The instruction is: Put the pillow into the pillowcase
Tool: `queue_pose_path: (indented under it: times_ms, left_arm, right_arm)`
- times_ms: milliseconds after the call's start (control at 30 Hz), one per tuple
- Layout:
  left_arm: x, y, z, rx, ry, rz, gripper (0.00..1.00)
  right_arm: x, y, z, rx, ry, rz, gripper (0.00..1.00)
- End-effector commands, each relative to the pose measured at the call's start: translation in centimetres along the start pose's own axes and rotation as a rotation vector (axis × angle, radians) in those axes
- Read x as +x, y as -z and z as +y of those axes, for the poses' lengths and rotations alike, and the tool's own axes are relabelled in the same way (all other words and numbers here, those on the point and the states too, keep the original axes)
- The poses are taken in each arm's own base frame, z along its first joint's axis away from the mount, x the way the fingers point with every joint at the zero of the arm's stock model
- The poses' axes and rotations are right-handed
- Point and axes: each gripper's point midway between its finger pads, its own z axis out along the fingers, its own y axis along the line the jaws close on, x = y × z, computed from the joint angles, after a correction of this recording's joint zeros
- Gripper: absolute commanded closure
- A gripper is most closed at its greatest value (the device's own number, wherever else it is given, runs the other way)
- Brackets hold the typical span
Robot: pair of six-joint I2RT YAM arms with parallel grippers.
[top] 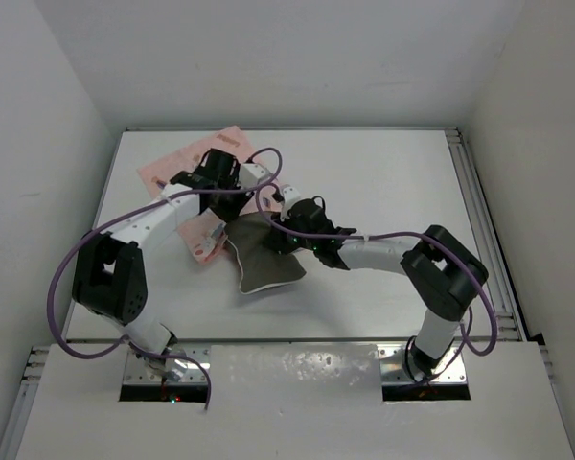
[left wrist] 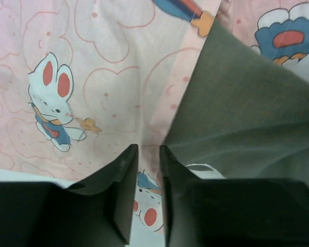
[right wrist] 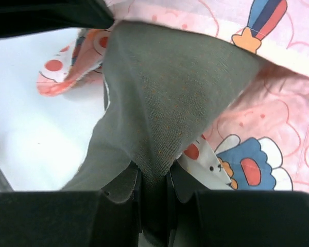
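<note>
The pale-pink pillowcase (top: 177,171) lies at the back left of the table, its near edge lifted. The olive-grey pillow (top: 266,261) hangs crumpled at the middle, its upper end going into the case's opening. My left gripper (top: 241,199) is slightly open at the pillowcase's edge; in the left wrist view the printed cloth (left wrist: 92,87) runs between the fingers (left wrist: 124,170), with the pillow (left wrist: 242,108) just to the right. My right gripper (top: 282,230) is shut on a fold of the pillow (right wrist: 165,98); the pillowcase (right wrist: 283,113) drapes over the pillow's far end.
The white table (top: 383,182) is boxed in by white walls at the left, back and right. A metal rail (top: 481,220) runs along the right edge. Purple cables (top: 268,158) loop off both arms over the cloth.
</note>
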Motion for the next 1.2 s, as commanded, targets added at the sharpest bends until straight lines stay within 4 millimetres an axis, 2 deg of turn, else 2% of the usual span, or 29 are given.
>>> queue_pose_path:
  times_ms: [0,133,167,233,267,333,433,567,633,667,700,733,767,833,967,1000,1067,1100,1133,1167]
  left_arm:
    - [-0.3,0.0,0.4,-0.052,-0.044,-0.040,0.75]
    - [0.8,-1.5,1.1,-0.094,-0.063,-0.019,0.74]
    - [1.0,-1.7,1.2,-0.099,-0.066,-0.011,0.76]
    - [1.8,-2.4,1.4,-0.103,-0.070,0.007,0.96]
    - [2.0,-2.4,1.5,-0.105,-0.065,0.012,1.00]
    - [2.2,-2.4,1.5,-0.096,-0.062,0.020,1.00]
    - [1.4,-2.0,1.4,-0.059,-0.031,-0.002,1.00]
    - [-1.4,-0.5,1.5,-0.009,-0.007,-0.071,1.00]
    - [-2.2,0.0,0.7,0.038,0.006,-0.095,1.00]
    - [-2.8,0.4,0.1,0.056,0.007,-0.111,1.00]
    - [-2.8,0.6,-0.3,0.069,0.008,-0.111,1.00]
    - [-2.9,0.7,-0.5,0.077,0.013,-0.115,1.00]
    - [-2.9,0.9,-0.6,0.079,0.024,-0.119,1.00]
    - [-2.2,0.5,-0.9,0.084,0.029,-0.100,1.00]
    - [-1.6,0.0,-1.2,0.100,0.037,-0.076,1.00]
    - [-1.7,0.1,-1.2,0.100,0.040,-0.079,1.00]
    - [-1.8,0.1,-1.3,0.107,0.043,-0.085,1.00]
    - [-2.1,0.3,-1.5,0.113,0.042,-0.092,1.00]
    - [-2.2,0.4,-1.6,0.116,0.039,-0.095,1.00]
    - [-2.3,0.5,-1.7,0.121,0.039,-0.101,1.00]
  right_arm:
    - [-2.5,0.1,0.1,-0.012,0.004,-0.084,1.00]
    - [-1.2,-0.5,0.0,-0.022,-0.025,-0.052,1.00]
    - [-1.0,-0.5,0.1,-0.029,-0.034,-0.053,1.00]
    - [-0.7,-0.5,0.0,-0.028,-0.040,-0.051,1.00]
    - [-0.5,-0.6,-0.1,-0.025,-0.037,-0.046,1.00]
    - [-0.2,-0.5,-0.2,-0.021,-0.032,-0.033,1.00]
    - [-0.1,-0.5,-0.4,-0.015,-0.018,-0.024,1.00]
    - [-0.3,-0.5,-0.5,-0.009,-0.014,-0.034,1.00]
    - [-0.7,-0.7,-0.5,-0.009,-0.016,-0.049,0.98]
    - [-1.0,-0.8,-0.4,-0.012,-0.015,-0.058,0.89]
    - [-1.3,-0.9,-0.3,-0.016,-0.012,-0.069,0.53]
    - [-1.5,-1.0,-0.2,-0.029,-0.016,-0.070,0.30]
    - [-1.8,-1.2,0.1,-0.036,-0.018,-0.070,0.17]
    - [-1.6,-1.5,0.0,-0.034,-0.035,-0.059,0.01]
    - [-1.3,-2.3,0.4,-0.025,-0.090,-0.078,0.01]
    - [0.1,-3.1,0.3,-0.017,-0.099,-0.042,0.01]
    - [-0.1,-4.3,0.2,0.007,-0.125,-0.018,0.01]
    - [2.2,-5.0,-0.9,0.056,-0.146,0.060,0.04]
    - [2.4,-5.3,-1.0,0.060,-0.154,0.072,0.08]
    - [2.1,-5.7,-0.4,0.031,-0.154,0.078,0.27]
